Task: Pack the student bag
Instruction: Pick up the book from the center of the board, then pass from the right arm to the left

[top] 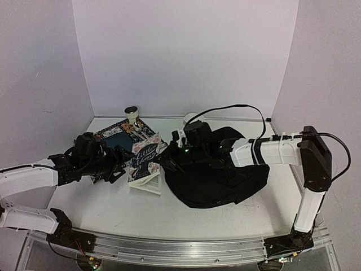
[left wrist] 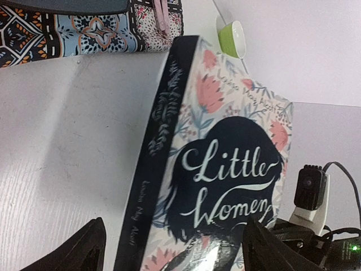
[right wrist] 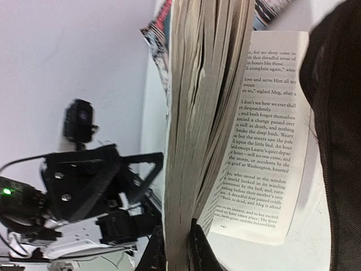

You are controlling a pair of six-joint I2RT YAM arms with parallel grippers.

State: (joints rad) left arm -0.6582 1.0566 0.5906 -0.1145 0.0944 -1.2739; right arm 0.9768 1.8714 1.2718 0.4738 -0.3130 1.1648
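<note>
The student bag [top: 223, 178] is a large black fabric backpack lying at centre right; its edge shows in the right wrist view [right wrist: 338, 113]. A "Little Women" book [top: 144, 162] stands partly open on the table beside the bag's left side. My right gripper [top: 171, 153] is shut on a thick block of the book's pages [right wrist: 197, 113]; its jaws pinch the page edges [right wrist: 176, 251], and the back pages fan out towards the bag. My left gripper [left wrist: 177, 254] is open, with one finger [left wrist: 84, 248] on each side of the book's cover [left wrist: 225, 169].
A patterned mat [top: 107, 134] with a dark teal flat item lies at the back left and also shows in the left wrist view [left wrist: 96, 31]. A small dark-topped cup [top: 132, 114] and a green cup with a white inside [left wrist: 234, 38] stand near the back wall.
</note>
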